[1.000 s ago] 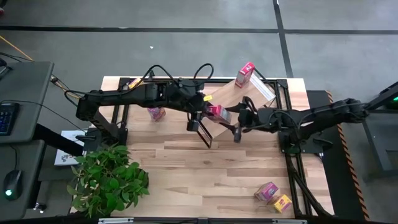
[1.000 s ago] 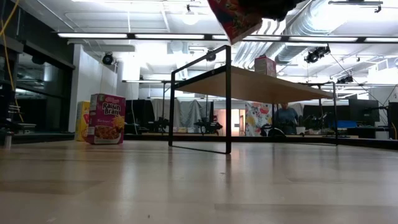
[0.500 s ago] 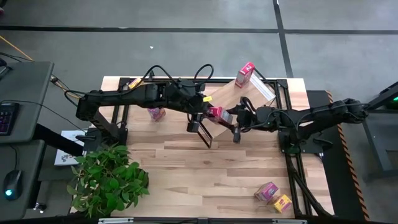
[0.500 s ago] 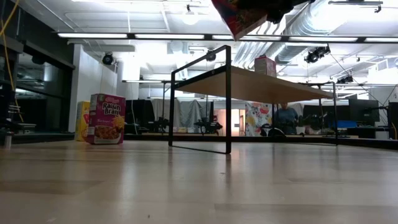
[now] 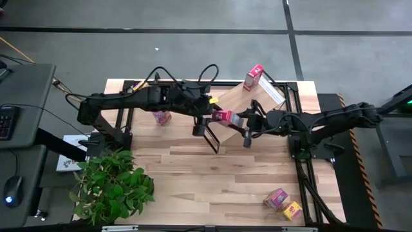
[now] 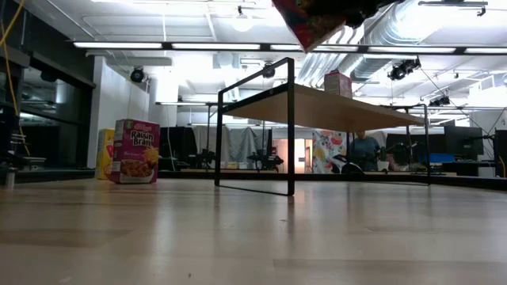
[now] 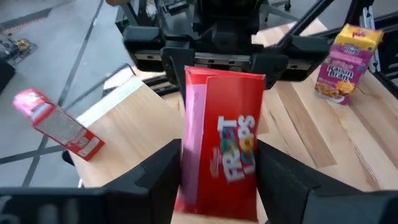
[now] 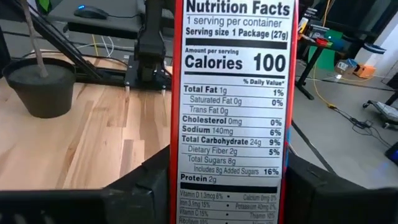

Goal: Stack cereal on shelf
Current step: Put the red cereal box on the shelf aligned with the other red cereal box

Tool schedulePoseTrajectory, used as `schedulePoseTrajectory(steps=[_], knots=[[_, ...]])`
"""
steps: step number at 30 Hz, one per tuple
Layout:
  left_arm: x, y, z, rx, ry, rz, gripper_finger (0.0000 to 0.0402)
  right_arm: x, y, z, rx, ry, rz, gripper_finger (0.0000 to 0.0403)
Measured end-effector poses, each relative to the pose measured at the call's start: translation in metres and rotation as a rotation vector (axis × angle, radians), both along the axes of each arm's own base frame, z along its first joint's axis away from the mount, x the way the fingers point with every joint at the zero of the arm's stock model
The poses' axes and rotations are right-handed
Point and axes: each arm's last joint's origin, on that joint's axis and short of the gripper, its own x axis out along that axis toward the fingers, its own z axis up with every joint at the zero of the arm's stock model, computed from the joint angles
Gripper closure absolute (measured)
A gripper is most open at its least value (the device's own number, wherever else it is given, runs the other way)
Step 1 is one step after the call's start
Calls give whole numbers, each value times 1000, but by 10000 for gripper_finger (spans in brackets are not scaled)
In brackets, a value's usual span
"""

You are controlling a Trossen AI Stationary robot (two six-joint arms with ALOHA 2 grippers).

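Both arms meet over the middle of the shelf [image 5: 248, 103], which stands on the far half of the table [image 5: 193, 174] with its near black wire end [image 6: 289, 127] toward the table's centre. The right gripper [image 8: 217, 193] is closed on a red cereal box [image 5: 223, 116] and the left gripper, still around it, is starting to open, each from an opposite side; the left wrist view shows its Froot Loops face [image 7: 227, 146] between the fingers, and the right wrist view shows its nutrition panel [image 8: 231, 106]. In the low view the box [image 6: 309, 20] hangs tilted, well above the shelf board and apart from it. A second red box [image 5: 253, 77] stands on the shelf at its far end, near the table's far edge, with bare board between it and the held box. A pink-magenta Raisin Bran box [image 5: 161, 117] stands on the table beside the shelf's left side, under the left arm, with a yellow box [image 6: 104, 154] just behind it in the low view. Two more boxes, one pink-magenta [image 5: 276, 198] and one yellow [image 5: 292, 211], lie touching near the table's near right corner. The near half of the table is open wood, with a potted plant [image 5: 112, 183] at the near left corner.
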Motion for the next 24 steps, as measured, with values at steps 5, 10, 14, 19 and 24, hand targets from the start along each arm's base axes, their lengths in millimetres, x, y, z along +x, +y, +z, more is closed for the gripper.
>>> schedulePoseTrajectory(steps=[5, 10, 14, 19, 24], knots=[[-16, 0, 11, -3, 3, 17, 222, -16, -3, 5, -9, 30, -30, 240], [-30, 1, 23, -29, -30, 31, 222, -35, -7, 9, 19, 57, -90, 246], [-41, 4, 22, -83, -24, 31, 222, -53, -10, 6, 58, 121, -156, 235], [-53, 10, -6, -172, -71, -34, 223, -79, -15, -16, 85, 145, -251, 238], [-73, 11, -30, -209, -247, -61, 224, -101, -21, -20, 70, -83, -338, 244]])
